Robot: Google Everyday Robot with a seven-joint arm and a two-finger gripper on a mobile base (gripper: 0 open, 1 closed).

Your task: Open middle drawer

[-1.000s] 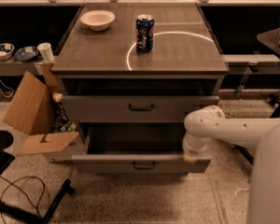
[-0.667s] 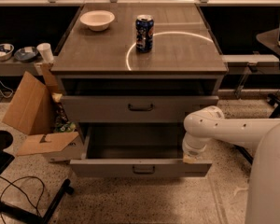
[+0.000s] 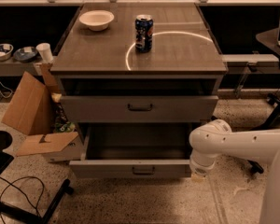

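— Well, where's the hand [image 3: 199,171]?
— Low at the right front corner of the middle drawer [image 3: 102,168], tucked under the white wrist. I can't tell whether it's open or has hold of anything.
— And the drawer itself?
— It's pulled well out, plain grey inside, with its dark handle [image 3: 143,170] facing us. The upper drawer [image 3: 140,108] sits above it. On the counter [image 3: 177,55] there's a can [image 3: 143,33] and a white bowl [image 3: 96,19]. A cardboard box [image 3: 32,111] stands beside the cabinet.
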